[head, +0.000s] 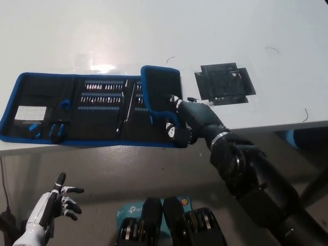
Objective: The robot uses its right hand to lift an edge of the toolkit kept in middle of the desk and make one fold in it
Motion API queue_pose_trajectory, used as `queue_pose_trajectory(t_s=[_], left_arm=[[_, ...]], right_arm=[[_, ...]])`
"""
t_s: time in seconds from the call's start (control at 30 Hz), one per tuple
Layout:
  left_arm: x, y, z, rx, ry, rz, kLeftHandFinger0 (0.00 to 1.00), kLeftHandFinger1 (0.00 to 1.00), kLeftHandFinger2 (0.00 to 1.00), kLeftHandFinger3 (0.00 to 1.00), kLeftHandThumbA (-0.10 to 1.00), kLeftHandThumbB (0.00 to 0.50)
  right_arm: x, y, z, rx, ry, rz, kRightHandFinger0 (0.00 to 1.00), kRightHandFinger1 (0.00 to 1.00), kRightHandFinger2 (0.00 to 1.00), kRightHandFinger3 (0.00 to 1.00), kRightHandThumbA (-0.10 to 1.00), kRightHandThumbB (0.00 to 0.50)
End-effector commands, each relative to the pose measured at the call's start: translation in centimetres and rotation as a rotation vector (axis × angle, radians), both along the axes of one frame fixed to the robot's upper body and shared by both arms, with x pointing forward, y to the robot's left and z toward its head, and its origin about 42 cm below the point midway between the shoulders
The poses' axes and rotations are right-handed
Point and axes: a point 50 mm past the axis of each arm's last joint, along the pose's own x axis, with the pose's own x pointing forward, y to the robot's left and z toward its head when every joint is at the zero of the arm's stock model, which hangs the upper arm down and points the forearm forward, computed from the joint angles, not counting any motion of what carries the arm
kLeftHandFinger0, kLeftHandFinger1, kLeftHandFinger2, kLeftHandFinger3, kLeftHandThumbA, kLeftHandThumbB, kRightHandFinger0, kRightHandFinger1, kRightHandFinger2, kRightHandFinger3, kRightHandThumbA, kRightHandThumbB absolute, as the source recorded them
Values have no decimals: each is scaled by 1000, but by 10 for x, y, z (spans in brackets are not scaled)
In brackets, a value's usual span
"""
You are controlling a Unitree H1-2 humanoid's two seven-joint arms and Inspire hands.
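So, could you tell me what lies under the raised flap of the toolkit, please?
Part of the bit rows shows beside the flap; the right hand hides what's beneath.
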Motion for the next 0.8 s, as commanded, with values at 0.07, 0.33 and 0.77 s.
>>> queue_pose_trajectory(t_s=[0.07,0.33,0.77], left_arm=[[0,6,7,7,-20,10,408,392,314,558,1000,498],[-2,9,4,6,-15,9,397,399,318,555,1000,500],[-1,9,3,2,-13,13,380,380,286,533,1000,499]], right_arm=[[-4,2,39,210,111,40,1000,1000,1000,1000,522,500],[-29,-21,93,434,10,78,1000,1000,1000,1000,476,497],[-79,-176,81,909,-92,-121,1000,1000,1000,1000,378,271]])
